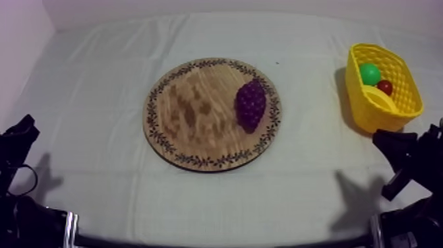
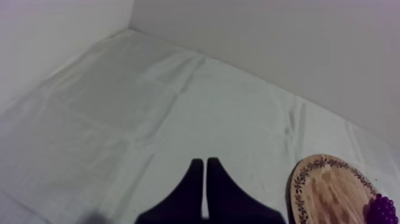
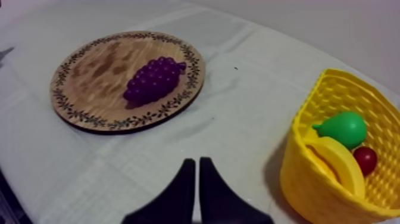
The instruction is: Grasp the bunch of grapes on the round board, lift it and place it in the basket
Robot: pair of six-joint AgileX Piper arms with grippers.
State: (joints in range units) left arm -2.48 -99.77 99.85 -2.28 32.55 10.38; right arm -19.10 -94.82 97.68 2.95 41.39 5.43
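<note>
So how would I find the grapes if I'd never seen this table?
Look at the round wooden board in the middle of the table. The bunch of grapes lies on the part of the board nearest the yellow basket. It is the only thing on the board, dark purple and bumpy.

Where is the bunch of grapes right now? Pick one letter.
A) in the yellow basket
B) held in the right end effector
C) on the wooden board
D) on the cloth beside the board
C: the bunch of grapes lies on the wooden board, apart from the yellow basket.
</note>
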